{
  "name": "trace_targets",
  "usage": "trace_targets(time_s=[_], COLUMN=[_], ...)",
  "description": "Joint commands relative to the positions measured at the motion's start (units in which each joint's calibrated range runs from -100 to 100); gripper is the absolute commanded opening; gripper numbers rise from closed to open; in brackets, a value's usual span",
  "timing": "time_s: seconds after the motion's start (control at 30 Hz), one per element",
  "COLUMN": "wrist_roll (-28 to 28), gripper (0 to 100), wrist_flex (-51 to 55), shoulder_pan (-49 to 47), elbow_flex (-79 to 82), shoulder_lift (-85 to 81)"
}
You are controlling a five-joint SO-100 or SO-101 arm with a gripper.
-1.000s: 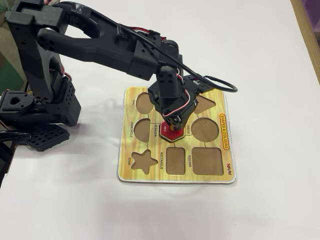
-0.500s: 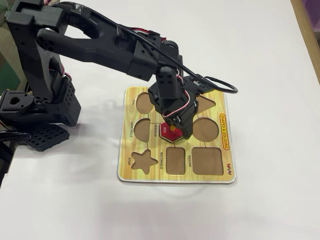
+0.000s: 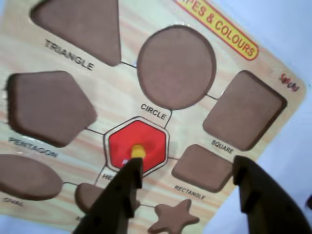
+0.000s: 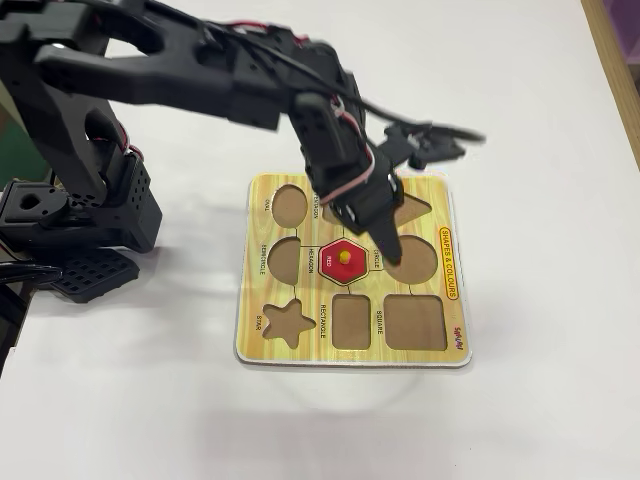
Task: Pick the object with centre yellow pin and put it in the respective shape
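The red hexagonal piece (image 3: 146, 139) with its yellow knob (image 3: 138, 151) lies flat inside the six-sided cutout labelled HEXAGON, filling it, at the middle of the yellow wood-grain board (image 3: 122, 97). In the fixed view the piece (image 4: 345, 258) also sits level in the board (image 4: 310, 345). My gripper (image 3: 187, 165) is open and hangs above the board with nothing between its fingers. Its left finger (image 3: 124, 187) partly hides the HEXAGON label just below the knob. In the fixed view the gripper (image 4: 370, 235) hovers over the board's upper middle, clear of the piece.
Empty brown cutouts surround the piece: circle (image 3: 176, 67), pentagon (image 3: 48, 107), square (image 3: 243, 109), rectangle (image 3: 202, 167), star (image 3: 173, 218), triangle (image 3: 83, 24). The arm's black base (image 4: 80, 220) stands left of the board on the white table (image 4: 520, 420). A wooden edge (image 4: 615, 60) runs at top right.
The gripper, down on the knob a second ago, has opened and risen off the piece. The arm has lifted; the piece stays in the cutout.
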Motion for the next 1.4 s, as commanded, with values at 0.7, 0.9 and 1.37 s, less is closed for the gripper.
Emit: trace_targets(time_s=[0.7, 0.9, 1.37], wrist_roll=[-4.9, -14.9, -22.6], gripper=[21, 21, 21], wrist_flex=[-0.9, -0.9, -1.0], shoulder_pan=[-0.4, -0.3, 0.2], elbow_flex=[29.1, 41.7, 67.3], shoulder_lift=[-46.8, -60.6, -98.0])
